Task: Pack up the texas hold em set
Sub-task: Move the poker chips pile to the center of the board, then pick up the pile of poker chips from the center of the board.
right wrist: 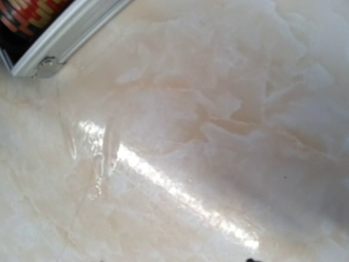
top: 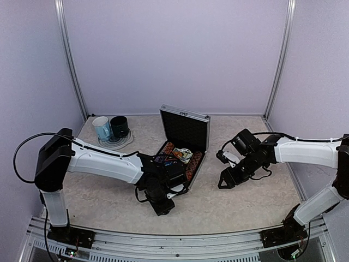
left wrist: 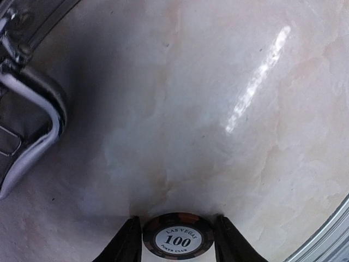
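The silver ribbed case [top: 185,128] stands open at mid table, lid upright, with striped chip rows [top: 194,164] in the black base. Its handle and edge show in the left wrist view [left wrist: 32,125], and a corner in the right wrist view [right wrist: 71,33]. My left gripper [top: 160,204] is at the table just in front of the case. Its fingers [left wrist: 128,243] are open around a black "100" poker chip [left wrist: 177,237]. My right gripper [top: 222,183] hangs open and empty over bare table to the right of the case.
A light-blue mug [top: 101,128] and a dark-green mug [top: 119,126] stand on a plate [top: 117,143] at the back left. Frame posts and walls enclose the table. The metal front rail shows in the left wrist view [left wrist: 327,234].
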`<act>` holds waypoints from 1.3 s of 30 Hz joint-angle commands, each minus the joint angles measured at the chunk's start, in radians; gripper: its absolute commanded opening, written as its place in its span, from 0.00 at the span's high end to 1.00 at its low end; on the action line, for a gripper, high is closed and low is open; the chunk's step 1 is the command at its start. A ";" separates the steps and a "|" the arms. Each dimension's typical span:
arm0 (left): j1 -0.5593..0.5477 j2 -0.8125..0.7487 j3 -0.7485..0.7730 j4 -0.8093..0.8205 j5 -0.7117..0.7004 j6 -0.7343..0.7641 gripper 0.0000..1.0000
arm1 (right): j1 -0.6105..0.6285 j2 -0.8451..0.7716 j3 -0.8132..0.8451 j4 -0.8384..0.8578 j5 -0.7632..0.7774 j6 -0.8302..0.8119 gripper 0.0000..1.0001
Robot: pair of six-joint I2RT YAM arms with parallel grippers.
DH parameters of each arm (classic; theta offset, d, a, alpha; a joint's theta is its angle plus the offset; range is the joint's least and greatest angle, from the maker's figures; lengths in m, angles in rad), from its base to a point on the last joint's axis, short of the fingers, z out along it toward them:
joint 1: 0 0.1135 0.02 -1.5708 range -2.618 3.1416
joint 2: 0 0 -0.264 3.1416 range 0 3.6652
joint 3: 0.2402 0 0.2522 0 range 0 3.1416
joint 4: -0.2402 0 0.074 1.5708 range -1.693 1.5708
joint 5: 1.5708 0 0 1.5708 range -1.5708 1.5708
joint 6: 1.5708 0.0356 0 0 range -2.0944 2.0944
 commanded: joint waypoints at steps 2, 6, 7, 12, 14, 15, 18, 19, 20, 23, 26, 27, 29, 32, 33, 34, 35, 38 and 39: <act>0.020 0.002 -0.062 -0.097 0.029 -0.048 0.50 | -0.010 0.024 0.027 0.001 -0.016 -0.015 0.45; 0.023 0.001 -0.055 -0.102 0.024 -0.047 0.37 | -0.010 0.032 0.029 0.004 -0.019 -0.022 0.45; 0.025 0.003 -0.049 -0.101 0.020 -0.045 0.35 | -0.009 0.035 0.028 0.005 -0.020 -0.023 0.45; 0.037 0.031 -0.019 -0.101 0.033 -0.028 0.38 | -0.009 0.042 0.025 0.010 -0.023 -0.031 0.45; 0.036 0.048 -0.007 -0.109 0.043 -0.023 0.41 | -0.009 0.040 0.027 0.005 -0.020 -0.032 0.46; 0.035 0.054 -0.006 -0.112 0.047 -0.021 0.42 | -0.009 0.038 0.027 0.005 -0.018 -0.032 0.46; 0.032 0.073 -0.006 -0.127 0.053 -0.018 0.47 | -0.009 0.032 0.030 0.001 -0.014 -0.035 0.46; 0.030 0.077 -0.006 -0.131 0.053 -0.017 0.49 | -0.010 0.031 0.030 0.000 -0.015 -0.035 0.46; 0.028 0.081 -0.006 -0.133 0.052 -0.019 0.50 | -0.009 0.030 0.030 0.000 -0.015 -0.036 0.46; 0.018 0.094 -0.006 -0.138 0.043 -0.023 0.53 | -0.009 0.029 0.029 0.000 -0.013 -0.038 0.46; 0.008 0.101 0.002 -0.136 0.025 -0.033 0.58 | -0.009 0.031 0.029 0.001 -0.011 -0.037 0.45; 0.006 0.101 0.002 -0.134 0.022 -0.035 0.60 | -0.010 0.031 0.029 0.002 -0.013 -0.038 0.46; 0.006 0.095 0.005 -0.132 0.015 -0.040 0.61 | -0.010 0.032 0.032 0.001 -0.013 -0.039 0.45; 0.007 0.082 0.013 -0.132 0.001 -0.043 0.62 | -0.009 0.034 0.034 -0.002 -0.012 -0.041 0.45; 0.007 0.078 0.016 -0.132 -0.016 -0.044 0.62 | -0.010 0.035 0.036 -0.002 -0.012 -0.041 0.45; 0.007 0.072 0.020 -0.130 -0.024 -0.046 0.62 | -0.009 0.035 0.037 -0.003 -0.013 -0.040 0.45; 0.007 0.064 0.023 -0.127 -0.029 -0.046 0.62 | -0.010 0.035 0.038 -0.001 -0.014 -0.040 0.46; 0.010 0.049 0.034 -0.120 -0.036 -0.048 0.61 | -0.009 0.035 0.041 -0.001 -0.018 -0.040 0.46; 0.010 0.043 0.039 -0.117 -0.038 -0.047 0.61 | -0.009 0.035 0.042 -0.001 -0.017 -0.038 0.46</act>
